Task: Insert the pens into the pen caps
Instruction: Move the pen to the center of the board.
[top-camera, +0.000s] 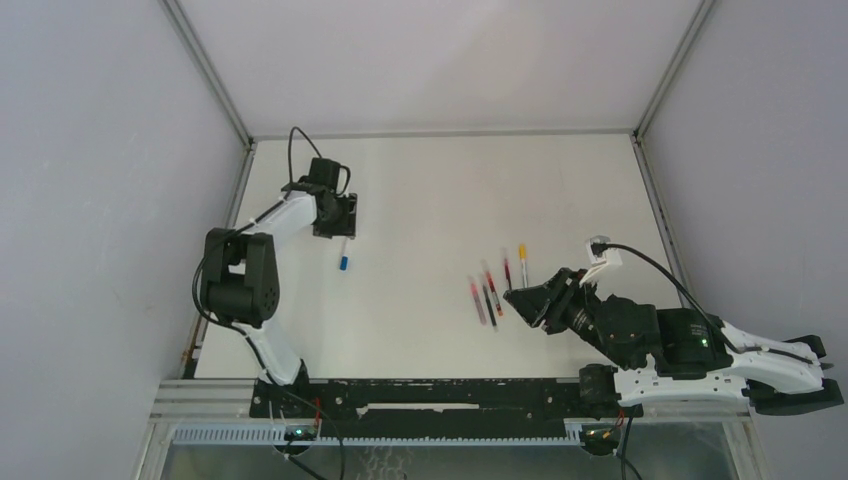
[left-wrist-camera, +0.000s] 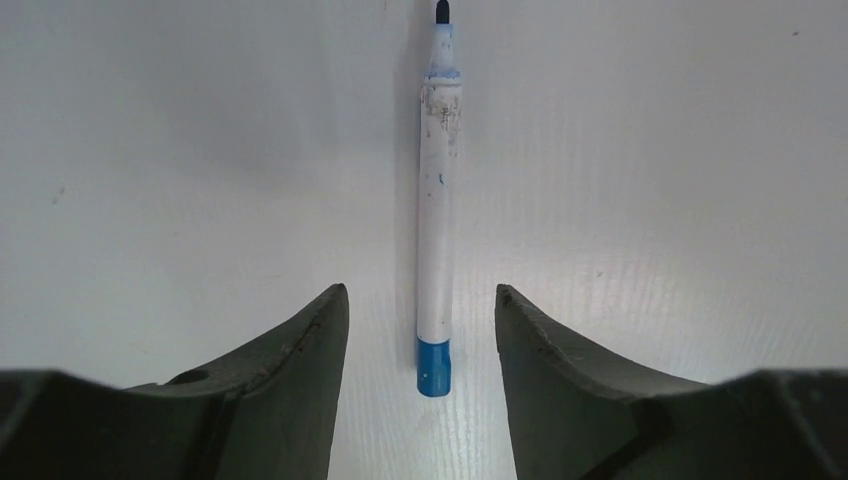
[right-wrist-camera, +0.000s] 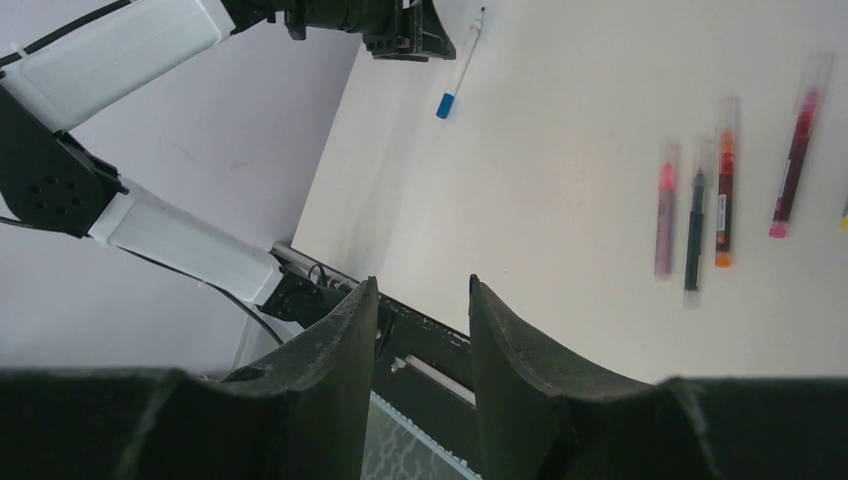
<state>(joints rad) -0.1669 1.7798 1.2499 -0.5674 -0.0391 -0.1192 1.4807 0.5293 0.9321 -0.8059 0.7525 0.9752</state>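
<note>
A blue pen (left-wrist-camera: 434, 250) with a whitish barrel and a blue end lies on the white table, and also shows in the top view (top-camera: 343, 258). My left gripper (left-wrist-camera: 421, 295) is open above it, one finger on each side of the blue end, not touching it; in the top view it (top-camera: 340, 230) is left of centre. Several more pens lie mid-table: pink (top-camera: 477, 298), black (top-camera: 489, 305), orange-red (top-camera: 493, 288), red (top-camera: 507, 270) and yellow (top-camera: 522, 262). My right gripper (right-wrist-camera: 420, 285) is open and empty just right of them (top-camera: 516, 297). I cannot make out any loose caps.
The pen group also shows in the right wrist view (right-wrist-camera: 695, 215). The black front rail (top-camera: 440, 395) runs along the table's near edge. Grey walls close in the table (top-camera: 430, 190) on the left, back and right.
</note>
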